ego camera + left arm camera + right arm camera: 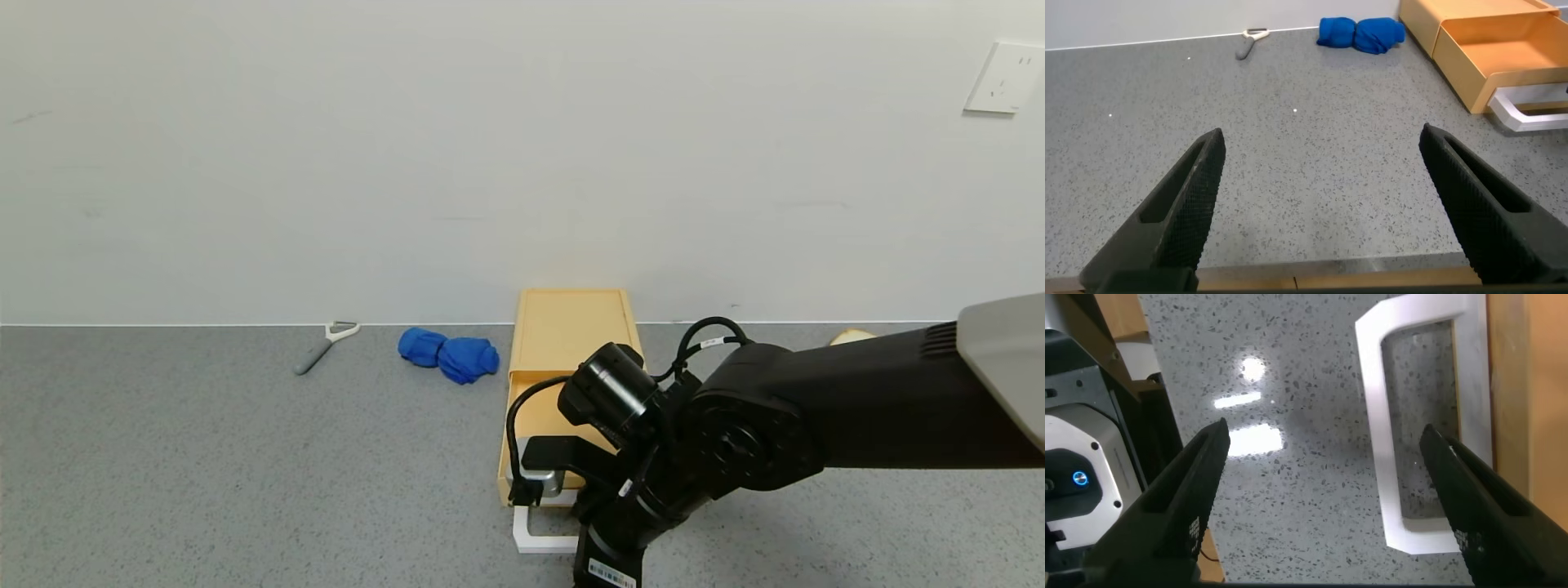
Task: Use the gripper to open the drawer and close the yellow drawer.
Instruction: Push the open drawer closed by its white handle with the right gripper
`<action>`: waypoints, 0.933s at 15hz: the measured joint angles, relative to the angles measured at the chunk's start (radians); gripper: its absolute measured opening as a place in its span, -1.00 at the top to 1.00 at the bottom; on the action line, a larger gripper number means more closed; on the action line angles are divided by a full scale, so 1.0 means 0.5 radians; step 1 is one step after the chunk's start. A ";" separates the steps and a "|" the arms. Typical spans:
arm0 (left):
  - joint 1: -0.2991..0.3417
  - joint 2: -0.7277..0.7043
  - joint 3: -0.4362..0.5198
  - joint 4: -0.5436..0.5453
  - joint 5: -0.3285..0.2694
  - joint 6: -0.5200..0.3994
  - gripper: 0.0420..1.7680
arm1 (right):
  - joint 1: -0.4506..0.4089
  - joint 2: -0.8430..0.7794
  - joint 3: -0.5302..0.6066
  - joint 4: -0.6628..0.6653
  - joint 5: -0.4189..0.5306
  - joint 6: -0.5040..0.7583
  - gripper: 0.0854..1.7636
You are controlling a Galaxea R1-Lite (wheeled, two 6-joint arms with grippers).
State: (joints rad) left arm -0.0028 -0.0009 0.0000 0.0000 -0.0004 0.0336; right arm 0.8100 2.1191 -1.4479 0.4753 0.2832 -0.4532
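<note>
A: Drawer (pixel 563 384) at desk (pixel 204 457) centre, tray slid out; white handle (pixel 1404 433) at its 6 o'clock.

B: Right gripper (pixel 1323 514) fingers spread wide, empty, over handle. Straddle the bar, push straight toward 12. Left gripper (pixel 1327 212) open, idle.

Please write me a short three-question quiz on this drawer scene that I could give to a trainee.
1. True or false: the tray of the yellow drawer is pulled out of its box.
2. Which gripper is at the white handle? A) left gripper B) right gripper C) neither
3. Fill in: the thing lying between the peeler and the drawer is a blue ____.

Key
1. True: the left wrist view shows the tray slid forward.
2. B: the right gripper hangs open over the handle, one finger beside the loop, the other over it, not gripping. The left gripper is open above the bare grey counter.
3. cloth.
</note>
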 joint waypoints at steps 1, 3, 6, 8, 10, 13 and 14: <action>0.000 0.000 0.000 0.000 0.001 0.000 -0.94 | 0.000 0.014 -0.007 -0.001 -0.002 -0.001 -0.94; 0.000 0.000 0.000 0.000 0.001 -0.001 -0.94 | 0.000 0.048 -0.017 -0.023 -0.003 -0.001 -0.94; 0.000 0.000 0.000 0.000 0.001 0.000 -0.94 | -0.003 0.096 -0.021 -0.101 -0.005 -0.002 -0.94; 0.000 0.000 0.000 0.000 0.001 -0.001 -0.94 | -0.009 0.118 -0.023 -0.105 -0.009 -0.003 -0.94; 0.000 0.000 0.000 0.000 0.001 0.000 -0.94 | -0.014 0.139 -0.038 -0.107 -0.010 -0.001 -0.94; 0.000 0.000 0.000 0.000 0.001 -0.001 -0.94 | -0.029 0.160 -0.071 -0.106 -0.011 0.000 -0.94; 0.000 0.000 0.000 0.000 0.001 0.000 -0.94 | -0.032 0.163 -0.081 -0.106 -0.011 0.000 -0.94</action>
State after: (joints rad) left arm -0.0028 -0.0009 0.0000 0.0000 0.0000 0.0336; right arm 0.7938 2.2009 -1.4883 0.4223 0.2774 -0.4532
